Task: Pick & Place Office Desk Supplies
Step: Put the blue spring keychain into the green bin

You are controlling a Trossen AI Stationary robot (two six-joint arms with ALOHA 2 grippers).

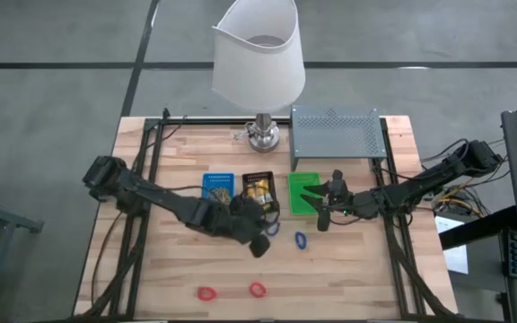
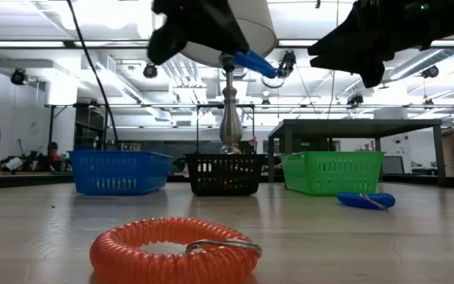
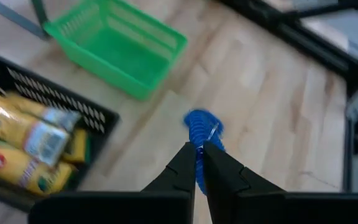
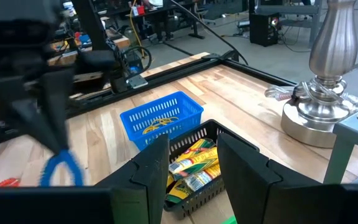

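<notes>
Your left gripper (image 3: 199,163) is pinched narrow on a blue coil ring (image 3: 202,129), holding it by one edge so most of the ring hangs free past the fingertips; in the high view it sits over the counter (image 1: 169,269) just in front of the black tray (image 1: 259,192). The grip looks thin, so a quick swing could let the ring twist out or drop short of a tray, and the coil could snag on a tray wall as you lower it. A second blue ring (image 1: 300,240) lies loose on the counter nearby, with two red rings (image 1: 207,293) well apart toward the near edge. The black tray already holds yellow packets (image 3: 17,146), the blue tray (image 1: 217,186) holds tan rubber bands, and the green tray (image 1: 303,192) looks bare. Your right gripper (image 4: 194,163) hangs with its fingers partly open and nothing between them, above the green tray. That puts both arms close together: carry the ring toward the green tray and you risk the arms colliding. The lamp (image 1: 258,63) stands just behind the trays, so a high lift could clip its shade.
</notes>
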